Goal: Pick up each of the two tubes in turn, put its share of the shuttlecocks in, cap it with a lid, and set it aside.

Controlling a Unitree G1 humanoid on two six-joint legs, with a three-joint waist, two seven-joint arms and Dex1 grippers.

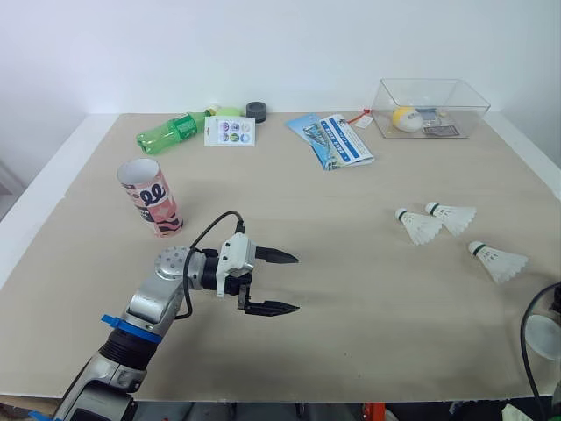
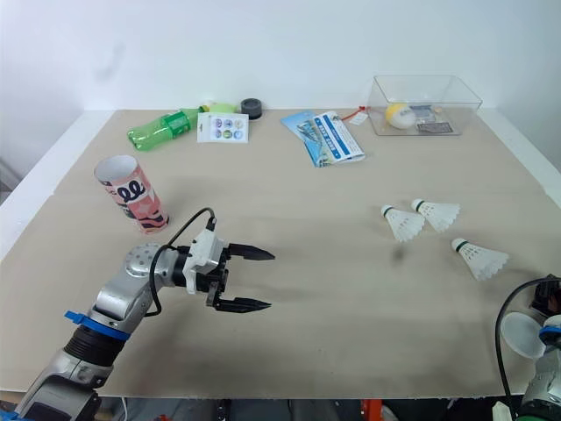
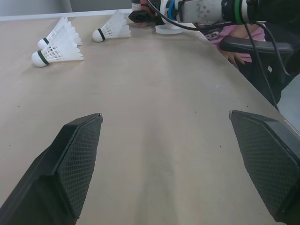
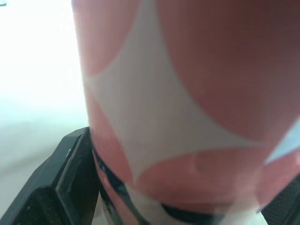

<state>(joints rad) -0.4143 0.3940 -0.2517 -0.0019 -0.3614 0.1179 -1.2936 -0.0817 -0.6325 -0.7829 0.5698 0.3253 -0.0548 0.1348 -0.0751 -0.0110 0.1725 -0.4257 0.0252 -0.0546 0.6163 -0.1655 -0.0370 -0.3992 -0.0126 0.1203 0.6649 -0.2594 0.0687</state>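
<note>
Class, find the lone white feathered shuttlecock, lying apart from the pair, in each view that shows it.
Left eye view: lone white feathered shuttlecock at right, nearer the robot than the white shuttlecock pair.
Right eye view: same spot.
Left wrist view: beyond the pair.
Landmark: that pair.

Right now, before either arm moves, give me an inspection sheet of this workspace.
Surface: beige table, flat, no spills seen.
Job's things: pink tube upright at the robot's left; second tube in the right gripper; three shuttlecocks loose at the right.
Clutter: green bottle, sticker card, black round piece, leaflet and clear box along the far edge.
Grippers: left gripper open, hovering over bare table; right gripper shut on the second tube.
Cables: black cable looped at the left wrist; another cable by the right arm.
Surroundings: white wall behind the table.
</note>
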